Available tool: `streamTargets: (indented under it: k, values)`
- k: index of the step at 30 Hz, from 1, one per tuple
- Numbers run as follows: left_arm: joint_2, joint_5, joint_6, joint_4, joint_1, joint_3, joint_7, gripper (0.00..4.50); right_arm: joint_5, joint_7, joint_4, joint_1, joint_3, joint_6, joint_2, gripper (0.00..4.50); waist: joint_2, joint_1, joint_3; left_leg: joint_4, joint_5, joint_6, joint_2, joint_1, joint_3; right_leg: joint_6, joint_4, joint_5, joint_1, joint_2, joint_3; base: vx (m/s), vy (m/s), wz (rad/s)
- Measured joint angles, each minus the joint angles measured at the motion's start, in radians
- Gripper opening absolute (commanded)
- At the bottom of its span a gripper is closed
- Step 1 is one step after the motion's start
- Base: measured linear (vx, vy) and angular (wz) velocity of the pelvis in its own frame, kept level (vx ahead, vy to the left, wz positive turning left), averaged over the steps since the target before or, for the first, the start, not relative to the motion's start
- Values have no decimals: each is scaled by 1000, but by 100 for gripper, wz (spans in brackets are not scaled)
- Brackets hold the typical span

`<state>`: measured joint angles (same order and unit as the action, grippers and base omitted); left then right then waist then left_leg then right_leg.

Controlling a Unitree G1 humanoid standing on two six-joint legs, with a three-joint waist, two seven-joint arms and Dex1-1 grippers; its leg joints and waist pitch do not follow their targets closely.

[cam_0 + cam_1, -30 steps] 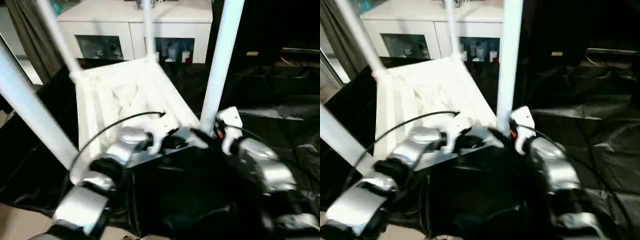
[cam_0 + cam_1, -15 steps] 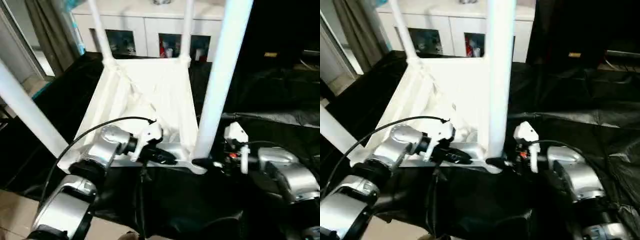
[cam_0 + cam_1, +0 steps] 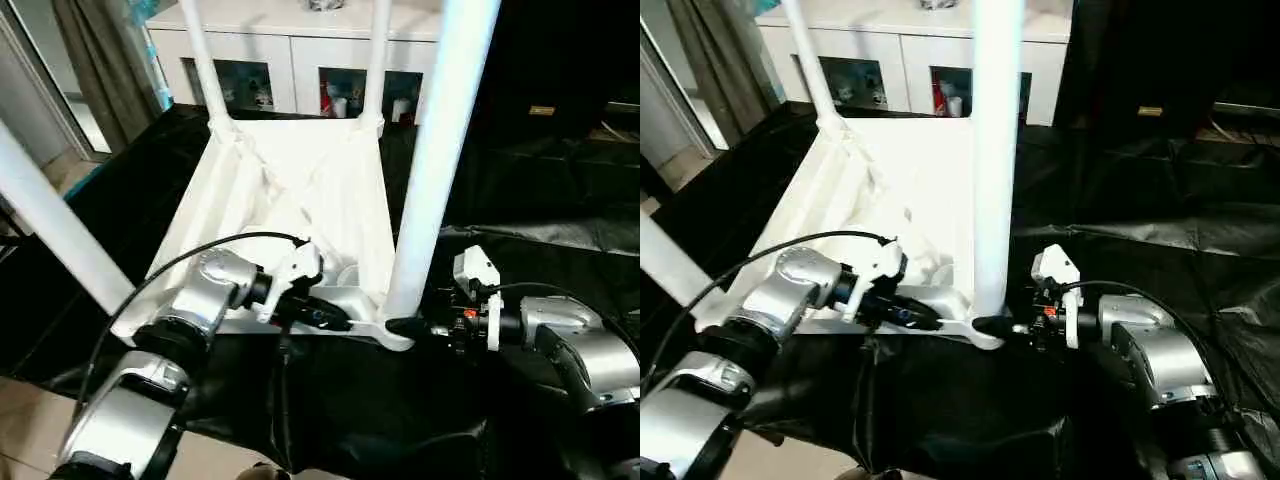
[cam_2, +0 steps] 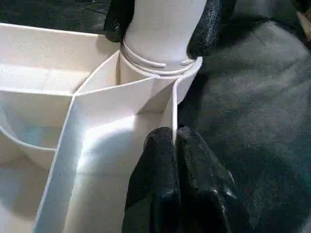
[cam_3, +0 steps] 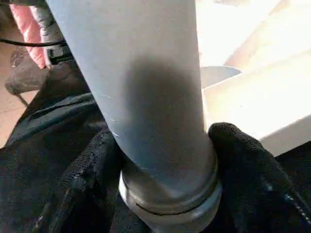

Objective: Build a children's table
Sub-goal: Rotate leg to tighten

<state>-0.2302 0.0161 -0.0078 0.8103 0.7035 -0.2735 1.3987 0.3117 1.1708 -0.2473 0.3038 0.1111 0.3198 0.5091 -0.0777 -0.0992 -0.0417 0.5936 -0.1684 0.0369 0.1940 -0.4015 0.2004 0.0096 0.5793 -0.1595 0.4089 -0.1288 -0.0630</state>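
**A:** Where is the children's table (image 3: 300, 190)?

**B:** It lies upside down on black sheeting (image 3: 520, 200), ribbed underside facing up. Its legs rise from the corner sockets. A white cabinet (image 3: 300, 50) with glass-fronted shelves stands behind it.

**A:** And the left gripper (image 4: 174, 145)?

**B:** Its jaws are pressed together on the thin upright wall at the table's near edge, one finger on each side of the wall, just beside the near right corner socket.

**A:** What about the right gripper (image 5: 165, 160)?

**B:** Its jaws sit on either side of the near right leg (image 3: 435, 160) at its base, right above the socket collar. The black fingers (image 5: 252, 174) touch the tube on both sides, closed around it.

**A:** So both grippers are close together?

**B:** Yes, both at the same near right corner: left on the edge wall, right on the leg.
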Motion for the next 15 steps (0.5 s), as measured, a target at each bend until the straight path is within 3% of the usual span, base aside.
streamTargets:
  k: [6,10,15]
  values:
    - [52,-28,-15,61,15,22,-187,0,-52,-198,-79,14,-41,-50,-96,251,1,19,1,1,0,0,0,2,0,0,0,0,-1,0,1,0,0,0]
    - [111,-54,-10,121,50,35,-341,0,-81,-388,-134,48,-76,-59,-171,250,3,41,2,0,0,0,-1,7,-1,1,-1,0,-4,0,1,0,0,0]
    - [167,-84,-8,190,89,41,-494,0,-130,-569,-171,74,-106,-74,-250,250,3,47,3,-3,0,1,-2,15,-1,8,-2,-5,-12,0,1,0,0,0]
